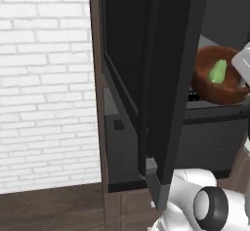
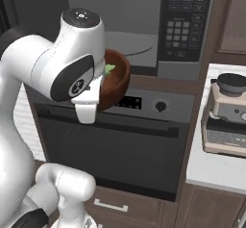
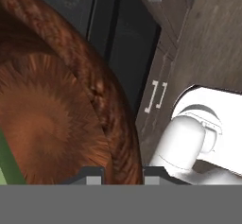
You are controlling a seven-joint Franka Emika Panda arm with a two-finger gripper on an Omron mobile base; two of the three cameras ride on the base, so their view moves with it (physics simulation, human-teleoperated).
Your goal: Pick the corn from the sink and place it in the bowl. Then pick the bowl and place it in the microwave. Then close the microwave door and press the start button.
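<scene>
Gripping the rim of the bowl (image 3: 52, 119), the gripper (image 3: 123, 175) sits at the bottom middle of the hand view, one dark tip on each side of the wooden edge. In the left base view the bowl (image 1: 217, 76) is at the upper right, up in the air in front of the open microwave (image 2: 144, 25). The corn (image 1: 218, 71) lies inside the bowl, green and small. The microwave door (image 1: 156, 79) is swung open and stands tall in the middle of that view. In the right base view the bowl (image 2: 115, 78) is left of center, above the oven (image 2: 110, 140). A coffee machine (image 2: 226, 114) sits at the right.
</scene>
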